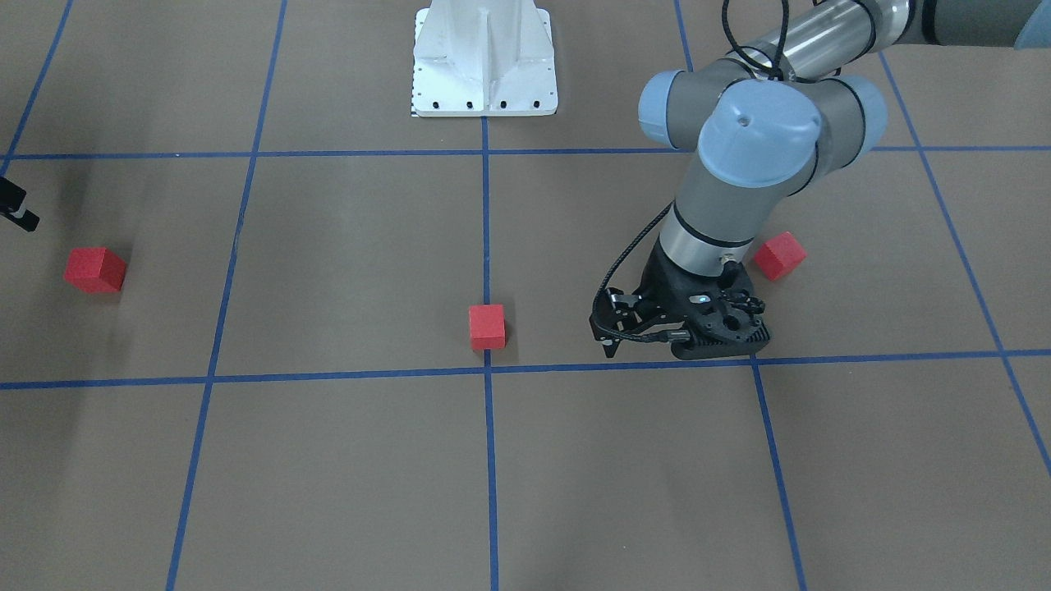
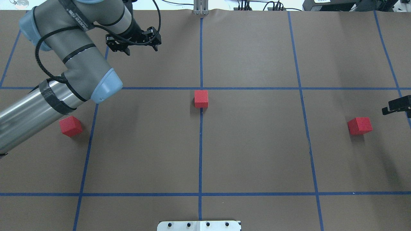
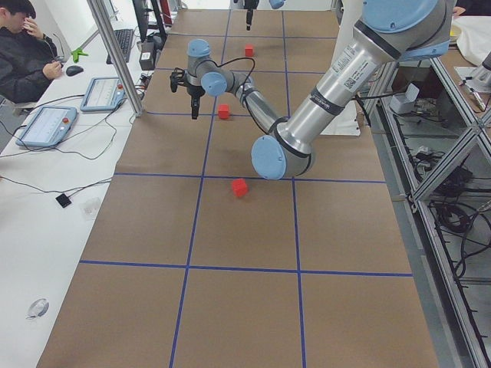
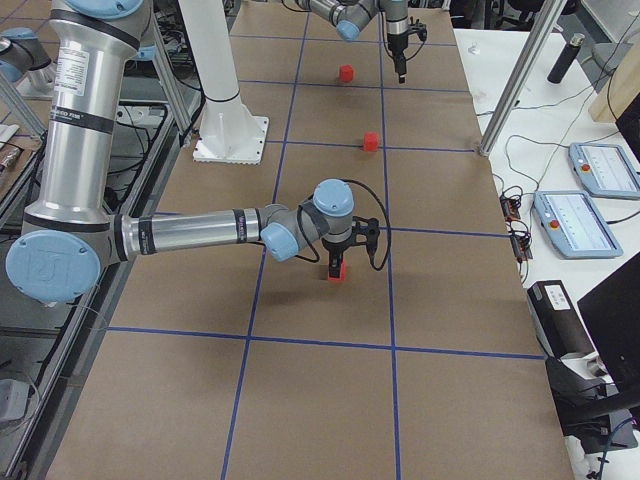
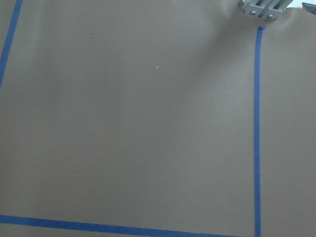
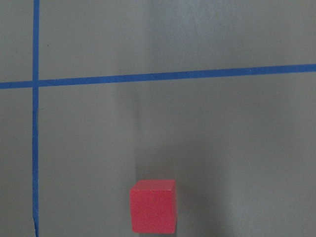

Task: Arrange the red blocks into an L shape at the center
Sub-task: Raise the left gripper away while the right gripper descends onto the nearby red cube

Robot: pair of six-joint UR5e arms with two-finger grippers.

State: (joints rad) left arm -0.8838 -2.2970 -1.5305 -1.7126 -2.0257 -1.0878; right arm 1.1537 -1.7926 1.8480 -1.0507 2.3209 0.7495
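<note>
Of three red blocks, the middle block [image 2: 201,98] sits just beside the center [image 2: 201,88], with the left block [image 2: 70,126] and right block [image 2: 359,125] well apart; the left gripper [image 2: 136,46] appears spread and empty, while the right gripper [image 2: 396,106] is cut off and its state cannot be told.

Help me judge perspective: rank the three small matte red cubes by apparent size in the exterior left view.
Largest: nearest matte red cube
Then: middle red cube
Smallest: farthest red cube
Camera distance likely explains it.

The left gripper [image 2: 141,47] hangs far forward, pointing down, jaws apart; the right gripper [image 2: 396,106] barely shows, its state unclear
</note>
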